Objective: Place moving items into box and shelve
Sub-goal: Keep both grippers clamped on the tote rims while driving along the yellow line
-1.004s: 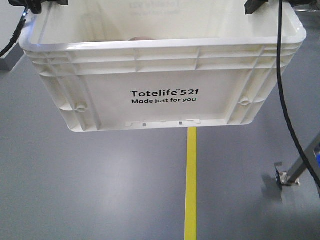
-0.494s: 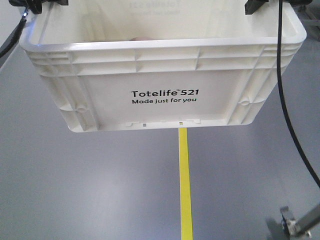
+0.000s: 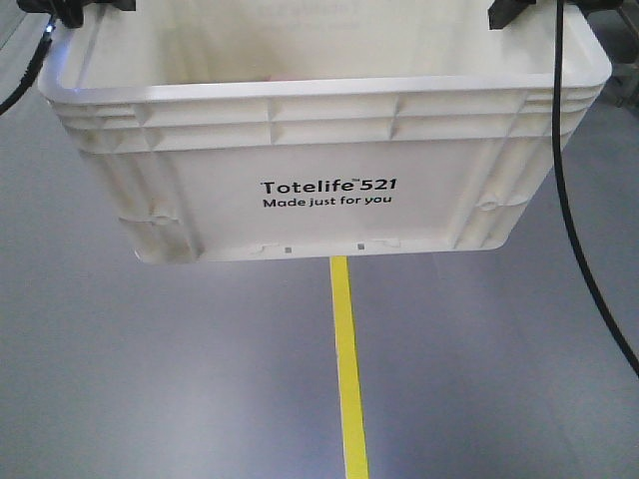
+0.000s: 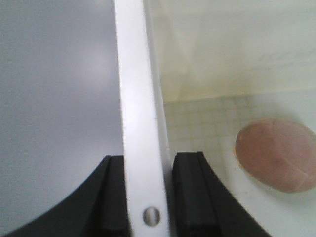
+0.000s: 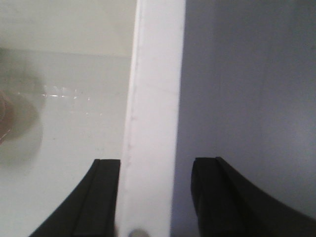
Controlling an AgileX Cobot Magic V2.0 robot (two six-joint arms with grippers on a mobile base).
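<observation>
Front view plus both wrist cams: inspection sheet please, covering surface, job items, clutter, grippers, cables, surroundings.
Surface: grey floor with a yellow tape line; no table in view.
Job's things: white box, upright; one pinkish-brown lump on its bottom. Second lump not identifiable.
Clutter: nothing seen.
Grippers: left gripper clamped on the box rim; right gripper astride the rim, gap at its outer finger, grip unclear.
Cables: black cable crosses the box's right corner.
Surroundings: nothing seen.

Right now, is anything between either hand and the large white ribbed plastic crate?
Nothing visible. The left hand directly clamps the rim of the white ribbed plastic crate; the right hand straddles its opposite rim.
</observation>
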